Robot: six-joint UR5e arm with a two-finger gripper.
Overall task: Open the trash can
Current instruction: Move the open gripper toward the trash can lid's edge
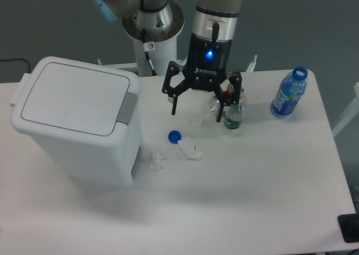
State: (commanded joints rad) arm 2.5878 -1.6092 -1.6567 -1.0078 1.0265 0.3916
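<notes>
The trash can (78, 120) is a large white bin standing on the left of the table, its flat lid down and a grey push-button strip (127, 108) on its right edge. My gripper (197, 112) hangs above the table to the right of the can, clear of it, fingers spread open with nothing between them. One fingertip (174, 110) is about a hand's width right of the grey strip.
Behind the gripper stand a small clear bottle (234, 114) and a red can (220, 103), partly hidden. A blue bottle (289, 93) stands at the far right. A blue cap (174, 136) and crumpled white paper (190, 149) (153, 158) lie beside the bin.
</notes>
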